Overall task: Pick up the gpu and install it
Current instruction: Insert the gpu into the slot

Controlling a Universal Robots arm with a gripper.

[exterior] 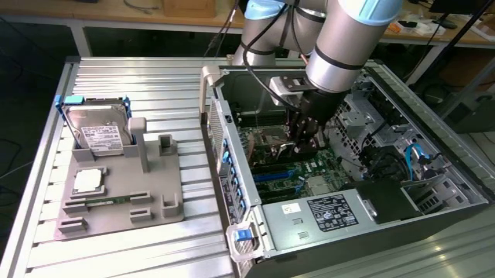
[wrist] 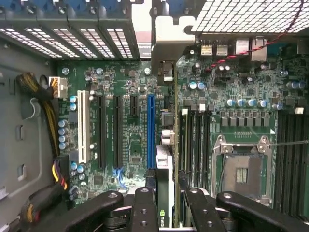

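Here the end effector (wrist: pixel 168 199) is clamped on the gpu (wrist: pixel 164 166), edge-on inside the case (exterior: pixel 433 191), over the motherboard (wrist: pixel 130 145) just beside the blue slot (wrist: pixel 150 128). It should hold the card upright (no tilt), centre its edge over 1 slot and press evenly.

Tally: one open computer case (exterior: pixel 386 243), one motherboard (wrist: pixel 131 145), one hard drive (exterior: pixel 101 130), one memory stick (exterior: pixel 104 201), one square chip (exterior: pixel 87 180), one grey holder (exterior: pixel 162 217), one gpu (wrist: pixel 164 188), one claw (exterior: pixel 302 145), one blue slot (wrist: pixel 151 130), one white slot (wrist: pixel 82 128), one robot arm (exterior: pixel 348 46).
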